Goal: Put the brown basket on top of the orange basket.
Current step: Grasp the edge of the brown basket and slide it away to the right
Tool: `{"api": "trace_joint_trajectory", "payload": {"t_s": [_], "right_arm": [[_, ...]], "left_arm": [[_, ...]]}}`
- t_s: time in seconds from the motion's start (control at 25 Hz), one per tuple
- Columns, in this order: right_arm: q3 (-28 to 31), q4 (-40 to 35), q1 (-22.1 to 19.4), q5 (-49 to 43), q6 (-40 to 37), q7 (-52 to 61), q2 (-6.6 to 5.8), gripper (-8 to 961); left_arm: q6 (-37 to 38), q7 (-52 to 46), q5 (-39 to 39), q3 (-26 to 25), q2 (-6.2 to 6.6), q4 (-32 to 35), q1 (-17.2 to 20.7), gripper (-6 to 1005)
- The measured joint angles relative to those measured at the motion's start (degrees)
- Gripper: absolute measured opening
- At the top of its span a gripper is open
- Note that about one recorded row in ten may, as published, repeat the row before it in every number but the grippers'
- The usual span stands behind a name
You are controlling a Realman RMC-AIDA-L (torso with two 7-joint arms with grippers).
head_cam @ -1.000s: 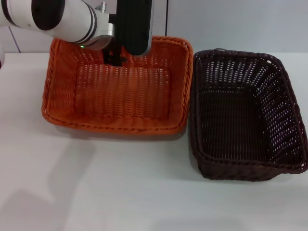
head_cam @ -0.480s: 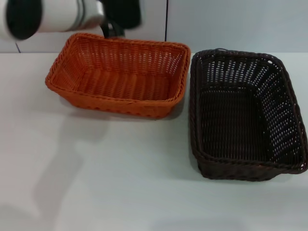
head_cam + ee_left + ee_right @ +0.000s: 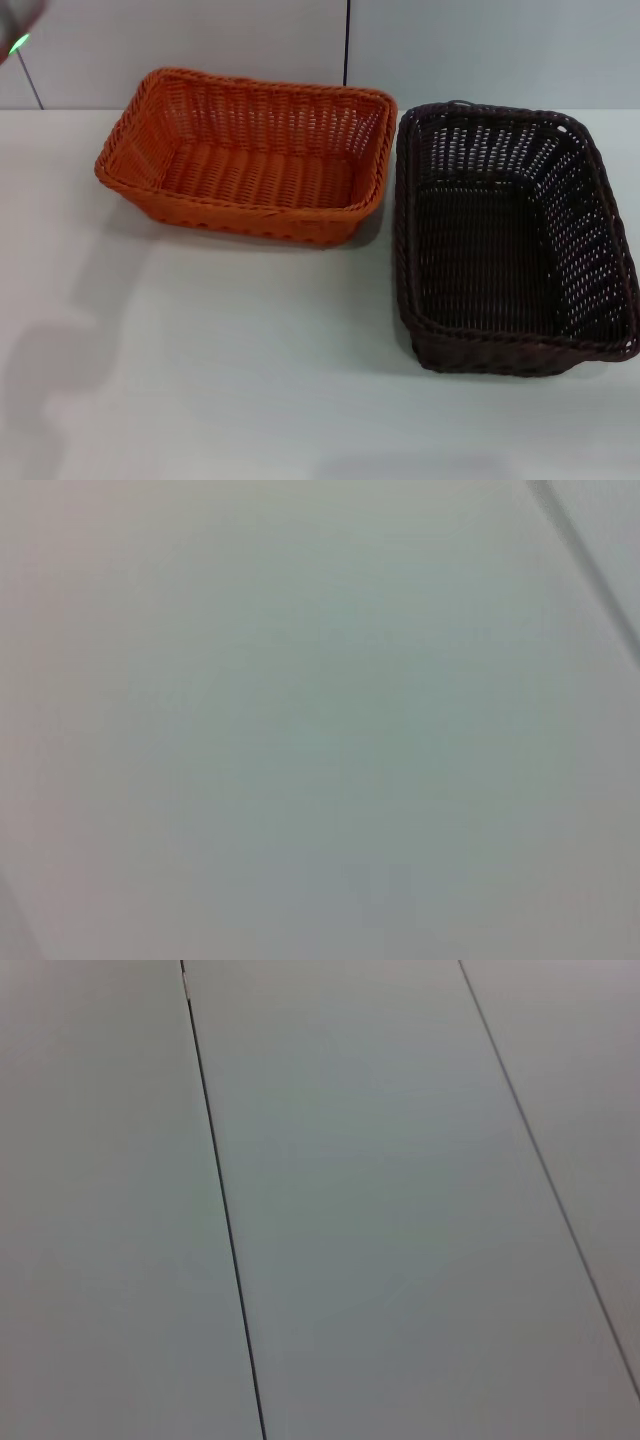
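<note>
Brown basket [image 3: 510, 245] sits on the right half of the white table [image 3: 250, 400], upright and open, its long axis running from near to far. Just beside it on the left lies the orange basket [image 3: 250, 155], also upright, its long axis running left to right, so the two stand crosswise to each other. Their adjacent rims are very close at the far end; whether they touch I cannot tell.

Neither gripper shows in any view. Only a blurred sliver of the left arm [image 3: 18, 35] with a green light sits at the far left corner of the head view, so that arm is up and away from both baskets; whether either tool is open or closed I cannot tell.

As a judgement, the stacking has not begun. The brown basket lies on the right arm's side, so that arm is probably nearer, and the basket would need a quarter turn to match the orange one.

The head view alone shows the baskets. The right wrist view shows only pale panels with dark seams, the left wrist view a featureless pale surface.
</note>
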Motion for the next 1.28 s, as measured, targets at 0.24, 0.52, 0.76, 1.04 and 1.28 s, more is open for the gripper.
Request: {"api": "trace_joint_trajectory", "payload": {"t_s": [0.24,0.52,0.76,1.04,1.28], "right_arm": [[0.1,1.2,-0.2,0.1,-0.1,0.0,-0.01,787],[-0.3,2.3,0.3,-0.2,-0.2,0.1,0.06,787],[-0.4,2.4,0.2,-2.0,-3.8,0.3,0.13,786],[-0.4,2.4,1.2,-4.3,-6.8,1.5,-0.17,786],[-2.4,3.7,5.8,-8.6,0.0,7.3,-2.92,786]], "left_arm": [[30.6,-9.8,-2.3,9.1,0.22,-2.4,15.8,799],[45.8,-23.1,-2.6,12.0,0.21,-15.2,20.6,799],[64.1,-36.6,-2.9,13.6,-0.14,-43.3,15.1,802],[71.3,-38.0,-3.0,13.5,-0.29,-56.6,10.3,800],[71.0,-39.0,-3.0,13.5,-0.35,-59.1,8.9,798]]}}
